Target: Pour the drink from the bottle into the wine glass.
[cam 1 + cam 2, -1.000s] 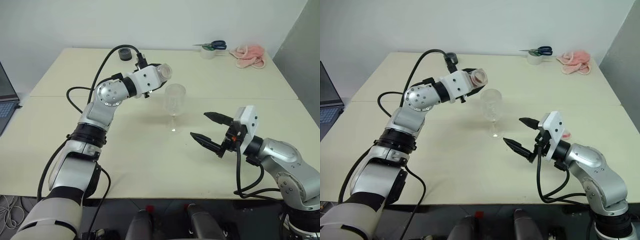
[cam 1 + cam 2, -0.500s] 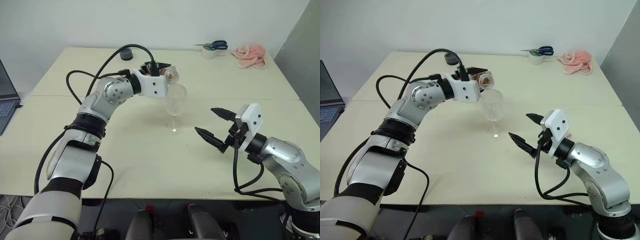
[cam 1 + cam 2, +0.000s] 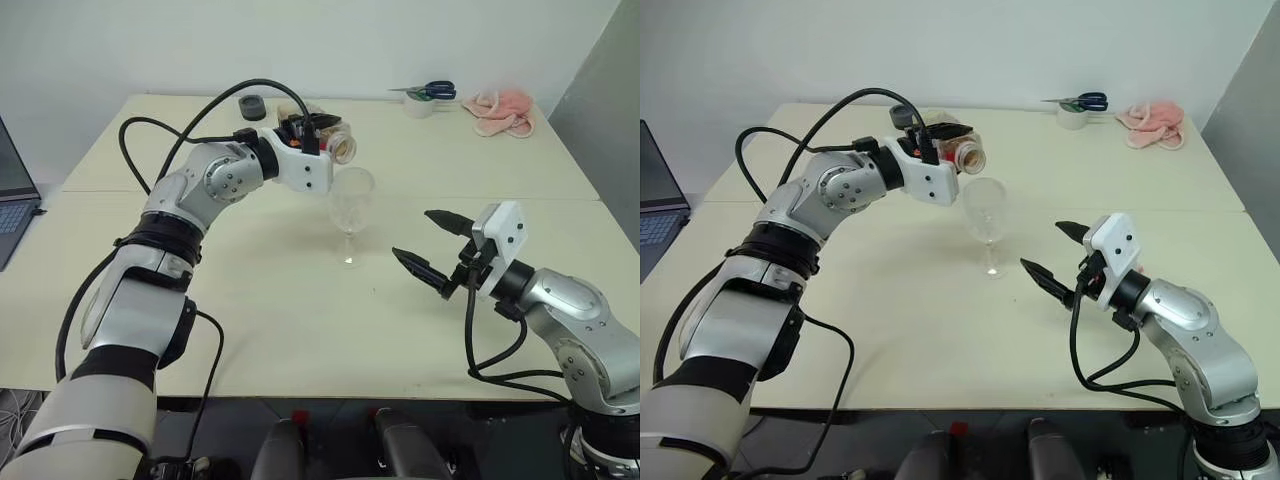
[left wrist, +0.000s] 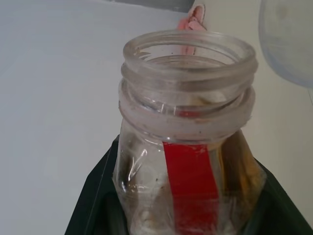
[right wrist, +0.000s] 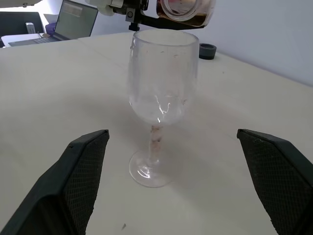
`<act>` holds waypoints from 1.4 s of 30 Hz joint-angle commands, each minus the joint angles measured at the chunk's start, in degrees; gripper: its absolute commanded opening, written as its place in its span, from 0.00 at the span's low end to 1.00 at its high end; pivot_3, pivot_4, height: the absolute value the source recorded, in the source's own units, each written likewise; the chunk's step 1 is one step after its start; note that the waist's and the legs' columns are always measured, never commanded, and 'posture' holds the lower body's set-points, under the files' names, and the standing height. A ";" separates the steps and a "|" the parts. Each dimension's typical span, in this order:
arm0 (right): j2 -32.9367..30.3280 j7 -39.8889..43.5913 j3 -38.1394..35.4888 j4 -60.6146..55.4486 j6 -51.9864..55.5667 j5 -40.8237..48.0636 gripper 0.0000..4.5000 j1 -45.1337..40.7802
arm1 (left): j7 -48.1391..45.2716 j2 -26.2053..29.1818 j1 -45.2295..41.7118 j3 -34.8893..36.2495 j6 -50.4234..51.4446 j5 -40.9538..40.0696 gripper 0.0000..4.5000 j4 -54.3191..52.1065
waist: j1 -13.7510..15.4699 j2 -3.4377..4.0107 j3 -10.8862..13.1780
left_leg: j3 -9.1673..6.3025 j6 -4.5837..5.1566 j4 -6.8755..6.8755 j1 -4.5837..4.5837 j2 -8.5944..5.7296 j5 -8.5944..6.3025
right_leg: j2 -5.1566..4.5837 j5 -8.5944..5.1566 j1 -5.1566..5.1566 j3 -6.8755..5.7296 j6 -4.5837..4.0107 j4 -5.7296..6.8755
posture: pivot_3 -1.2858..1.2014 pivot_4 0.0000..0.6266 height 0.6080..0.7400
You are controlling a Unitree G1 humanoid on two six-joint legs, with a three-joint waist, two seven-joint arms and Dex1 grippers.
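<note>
On the left, the left tool [image 3: 318,128] is clamping the bottle [image 3: 330,141], lying nearly level with its open mouth just above and behind the rim of the wine glass [image 3: 350,203]. A second ago the bottle's mouth was facing us, beside the glass; now the wrist has rolled and the mouth is hanging by the rim, so the pour looks about to begin. The drink [image 4: 239,169], amber, is sitting low inside the bottle; none is running out, and the glass is looking empty, standing upright mid-tabletop [image 3: 250,300]. Moving right, the right tool [image 3: 430,250] is hovering near the glass, apart from it, its fingers spread wide and gripping nothing, much where it was before.
</note>
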 commanded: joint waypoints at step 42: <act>-0.51 -0.94 -1.56 0.33 -1.45 -0.51 1.00 -4.51 | 7.96 1.69 -6.50 -2.11 -4.46 6.38 0.41 3.76 | 0.00 0.00 0.00 | 0.00 0.00 0.07 0.02 -0.04 0.01 | -0.06 0.02 0.00 -0.04 -0.01 0.17 | 0.52 0.24 1.00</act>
